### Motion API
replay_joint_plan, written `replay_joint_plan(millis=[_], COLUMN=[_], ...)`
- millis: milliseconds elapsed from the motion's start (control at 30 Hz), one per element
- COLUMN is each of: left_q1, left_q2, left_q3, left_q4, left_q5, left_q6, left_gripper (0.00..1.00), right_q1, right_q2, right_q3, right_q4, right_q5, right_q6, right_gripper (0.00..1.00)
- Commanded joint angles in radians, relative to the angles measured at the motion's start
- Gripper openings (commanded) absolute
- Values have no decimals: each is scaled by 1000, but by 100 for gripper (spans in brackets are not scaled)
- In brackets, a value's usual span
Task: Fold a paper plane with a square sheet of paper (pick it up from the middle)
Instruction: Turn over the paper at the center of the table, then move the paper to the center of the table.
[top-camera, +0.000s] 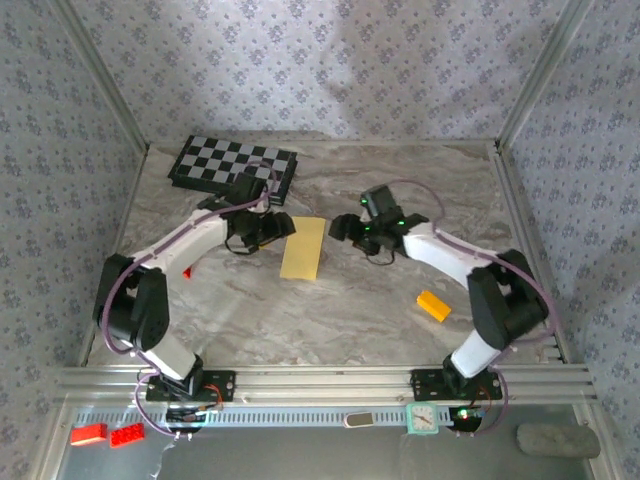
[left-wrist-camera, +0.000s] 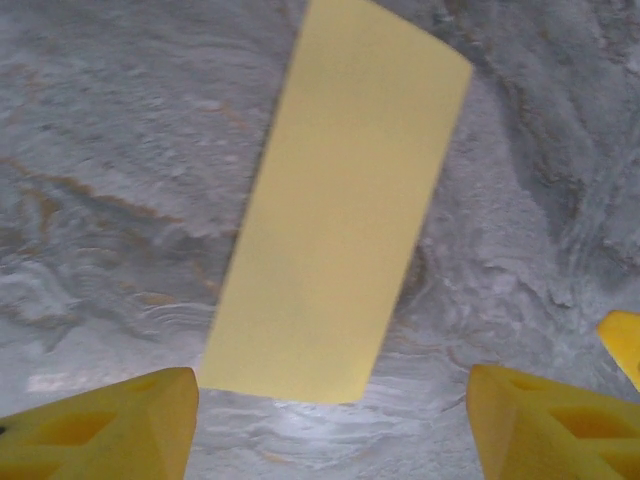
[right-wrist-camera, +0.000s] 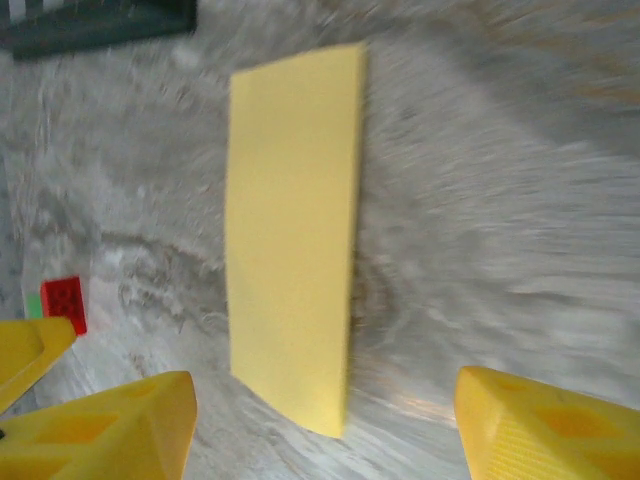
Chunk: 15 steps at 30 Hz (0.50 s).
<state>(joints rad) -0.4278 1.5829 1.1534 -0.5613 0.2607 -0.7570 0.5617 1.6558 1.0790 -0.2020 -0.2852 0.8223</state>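
1. Checkerboard (top-camera: 233, 165), black and white, lies at the far left of the marble-patterned table (top-camera: 330, 320) in the overhead view. A small red piece (top-camera: 187, 271) sits on the table beside the left arm.
2. The left gripper (top-camera: 283, 226) sits in front of the board, pointing right towards the paper. From overhead its fingers are too small to read. The left wrist camera supplies the detail: the two yellow fingers (left-wrist-camera: 100, 425) stand wide apart with bare table between them, gripping nothing.
3. The square sheet of paper (top-camera: 303, 247), plain yellow, lies flat on the table between the two grippers. It appears as a narrow rectangle rather than a square. In the left wrist view the paper (left-wrist-camera: 340, 200) has its near short edge just past the fingertips, not touching them.
4. The right gripper (top-camera: 340, 228) faces the paper from the other side, near its far end. The right wrist view is smeared by motion. Even so, its yellow fingers (right-wrist-camera: 100, 425) are plainly spread wide with nothing held, and the paper (right-wrist-camera: 292, 230) lies ahead of them. This view also catches the dark edge of the checkerboard (right-wrist-camera: 100, 25) at the top left.
5. An orange-yellow block (top-camera: 434, 305) lies on the table further right, well apart from the paper, near the right arm.
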Motion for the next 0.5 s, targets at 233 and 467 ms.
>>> replay_joint_plan(millis=[233,467], left_q1=[104,133], left_q2=[-156,-172], left_q3=[-147,-180], left_q4=[41,43], left_q5=[24,34], left_q6=[-37,-49], left_gripper=[96,100], right_q1=[123,136], right_q2=[269,368], right_q3=[242,293], right_q4=[14,-45], right_q5=[-59,-60], right_q6=[32,-7], right_gripper=[68,67])
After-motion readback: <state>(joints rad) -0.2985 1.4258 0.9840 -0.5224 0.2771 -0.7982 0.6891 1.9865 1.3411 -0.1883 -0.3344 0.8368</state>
